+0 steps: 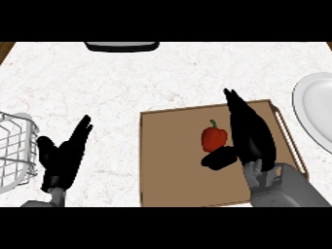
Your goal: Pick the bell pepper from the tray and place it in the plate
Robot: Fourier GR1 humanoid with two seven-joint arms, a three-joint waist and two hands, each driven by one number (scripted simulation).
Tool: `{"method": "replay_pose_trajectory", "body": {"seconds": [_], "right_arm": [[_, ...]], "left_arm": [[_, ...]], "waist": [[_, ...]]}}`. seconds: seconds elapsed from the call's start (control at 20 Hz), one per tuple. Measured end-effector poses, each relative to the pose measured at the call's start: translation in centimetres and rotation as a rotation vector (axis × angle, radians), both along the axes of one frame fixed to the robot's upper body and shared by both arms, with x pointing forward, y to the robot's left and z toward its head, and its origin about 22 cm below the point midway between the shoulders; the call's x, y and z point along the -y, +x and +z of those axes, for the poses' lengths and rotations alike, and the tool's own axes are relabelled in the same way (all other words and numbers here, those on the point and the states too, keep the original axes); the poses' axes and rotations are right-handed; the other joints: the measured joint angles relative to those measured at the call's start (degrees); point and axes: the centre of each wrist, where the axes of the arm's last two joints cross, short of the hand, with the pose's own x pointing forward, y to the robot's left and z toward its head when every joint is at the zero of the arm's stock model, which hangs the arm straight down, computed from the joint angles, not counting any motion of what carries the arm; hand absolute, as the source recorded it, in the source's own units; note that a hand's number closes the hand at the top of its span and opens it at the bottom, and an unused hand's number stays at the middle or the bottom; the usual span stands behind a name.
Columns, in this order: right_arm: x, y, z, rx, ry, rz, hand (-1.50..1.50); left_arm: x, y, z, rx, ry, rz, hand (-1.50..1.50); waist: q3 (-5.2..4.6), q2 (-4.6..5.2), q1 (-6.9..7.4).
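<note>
A red bell pepper (213,137) with a green stem lies on the brown tray (170,160) at the lower middle right. My right hand (249,130) is over the tray just right of the pepper, fingers straight and pointing away, thumb (219,157) below the pepper; it is open and holds nothing. The white plate (325,113) sits at the right edge, partly cut off. My left hand (64,153) stands open at the lower left, fingers up, resting.
A white wire basket (4,151) stands at the left edge beside my left hand. A dark object (121,46) sits at the counter's far edge. Wood shows past the counter's top corners.
</note>
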Motion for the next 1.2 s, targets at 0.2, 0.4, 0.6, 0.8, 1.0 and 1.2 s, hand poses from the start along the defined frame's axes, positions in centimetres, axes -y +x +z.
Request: {"method": "replay_pose_trajectory", "body": {"seconds": [0.2,0.4,0.6,0.8,1.0,1.2], "right_arm": [[-0.7,0.2,-0.9,-0.010,-0.042,-0.014,-1.50],[-0.6,0.8,-1.9,-0.028,-0.088,-0.043,-1.50],[-0.7,1.2,-2.5,-0.048,-0.102,-0.059,-1.50],[-0.6,1.3,-3.6,-0.083,-0.114,-0.059,-1.50],[-0.9,1.9,-4.8,-0.124,-0.123,-0.061,1.50],[-1.0,2.3,-6.0,-0.169,-0.168,-0.013,1.50]], "left_arm": [[-0.2,0.0,-0.1,-0.001,-0.002,-0.005,0.00],[-0.2,0.2,-0.1,0.001,-0.011,-0.004,0.00],[-0.4,-0.2,-0.1,0.006,-0.010,-0.007,0.00],[-0.4,-0.1,0.1,0.001,-0.008,-0.005,0.00],[-0.3,-0.1,0.0,0.005,-0.012,-0.008,0.00],[0.1,0.1,-0.5,0.018,-0.012,-0.008,0.00]], "waist": [[0.00,-0.02,-0.07],[0.00,0.00,-0.16],[0.04,-0.03,-0.09],[0.02,0.00,-0.10],[0.03,0.02,-0.05],[0.02,-0.18,-0.03]]}}
